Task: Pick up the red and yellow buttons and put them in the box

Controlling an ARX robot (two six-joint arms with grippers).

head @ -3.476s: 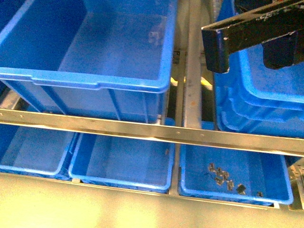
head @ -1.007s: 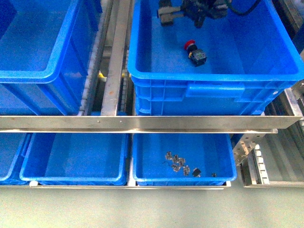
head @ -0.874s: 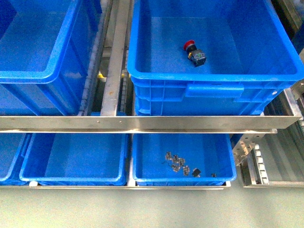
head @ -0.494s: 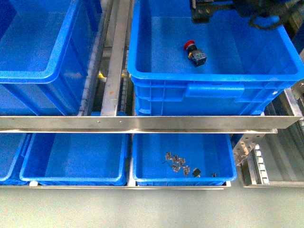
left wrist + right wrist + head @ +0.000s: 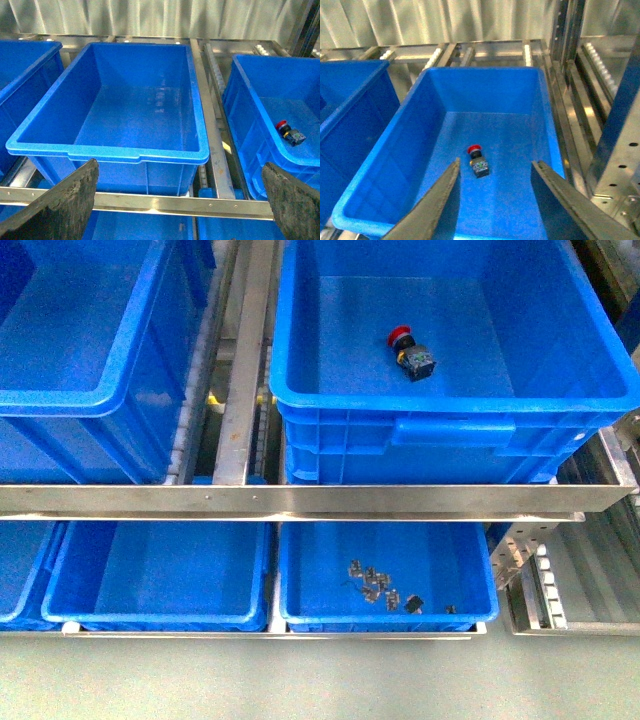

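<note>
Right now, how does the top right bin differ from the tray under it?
The bin is deep; the tray is shallower. The bin holds one red button; the tray holds scattered small dark parts. The bin sits above the rail, the tray below. Both are blue plastic.

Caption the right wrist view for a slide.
Open right gripper hovers over the blue box, the red button lying alone on its floor.
</note>
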